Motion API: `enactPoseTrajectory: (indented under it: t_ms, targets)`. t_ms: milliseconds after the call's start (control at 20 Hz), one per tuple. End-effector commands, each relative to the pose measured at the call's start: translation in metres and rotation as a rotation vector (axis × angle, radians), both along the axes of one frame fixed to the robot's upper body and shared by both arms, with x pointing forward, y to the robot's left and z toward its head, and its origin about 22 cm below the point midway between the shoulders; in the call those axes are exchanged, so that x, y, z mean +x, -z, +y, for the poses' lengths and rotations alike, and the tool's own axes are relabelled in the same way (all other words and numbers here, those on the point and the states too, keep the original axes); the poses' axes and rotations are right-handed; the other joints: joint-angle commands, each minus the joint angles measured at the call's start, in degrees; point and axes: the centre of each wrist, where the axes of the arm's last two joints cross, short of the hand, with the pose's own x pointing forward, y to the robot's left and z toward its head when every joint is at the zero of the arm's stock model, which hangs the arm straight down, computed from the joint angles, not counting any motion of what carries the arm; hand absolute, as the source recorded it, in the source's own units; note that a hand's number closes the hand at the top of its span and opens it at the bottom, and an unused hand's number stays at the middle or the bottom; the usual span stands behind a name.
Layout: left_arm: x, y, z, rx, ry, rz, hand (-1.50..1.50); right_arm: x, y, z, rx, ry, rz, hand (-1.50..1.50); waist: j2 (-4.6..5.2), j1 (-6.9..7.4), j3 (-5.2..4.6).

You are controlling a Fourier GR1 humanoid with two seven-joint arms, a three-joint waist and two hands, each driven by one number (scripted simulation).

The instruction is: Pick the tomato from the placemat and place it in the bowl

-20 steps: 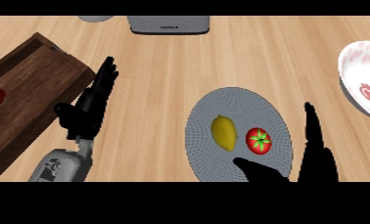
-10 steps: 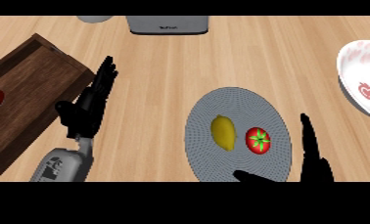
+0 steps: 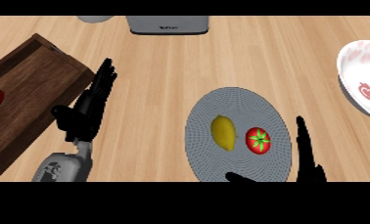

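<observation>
A red tomato (image 3: 258, 139) with a green stem lies on the round grey placemat (image 3: 239, 105), right of a yellow lemon (image 3: 223, 132). My right hand (image 3: 306, 158) is open at the view's lower edge, its fingers straight just right of the tomato and its thumb over the mat's lower edge, not touching the tomato. The white bowl (image 3: 355, 74) with red markings sits at the right edge, partly cut off. At the left, my left hand (image 3: 88, 109) rests open beside the wooden tray.
A dark wooden tray (image 3: 36, 83) lies at the left, with something red at its left edge. A grey appliance (image 3: 168, 24) stands at the back, with a grey round object (image 3: 96, 18) to its left. Bare wooden counter lies between placemat and bowl.
My right hand has slid lower toward the view's bottom edge, showing less of the palm and thumb. The tomato, the lemon and my left hand have not moved.
</observation>
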Motion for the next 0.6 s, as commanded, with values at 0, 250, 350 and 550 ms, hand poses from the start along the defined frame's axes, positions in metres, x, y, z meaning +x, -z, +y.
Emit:
enactPoseTrajectory:
  t_ms: [0,250,350,550]
  targets:
    - [0.004,-0.001,-0.014,-0.011,0.004,0.007,0.00,0.011,0.006,0.003,0.056,-0.001,-0.013,-1.50,0.03,0.02,0.00]
    - [-0.005,-0.010,-0.011,-0.003,0.008,0.000,0.00,0.016,0.018,-0.009,0.092,0.003,-0.018,-1.50,0.01,0.08,0.00]
    - [-0.002,-0.011,0.009,-0.003,-0.007,0.000,0.00,0.001,0.016,-0.001,0.089,0.005,-0.016,-1.50,0.00,0.00,-0.01]
    - [-0.006,0.002,0.001,-0.007,0.018,-0.001,0.00,0.036,0.048,-0.006,0.121,0.033,-0.001,-1.50,0.06,0.17,0.00]
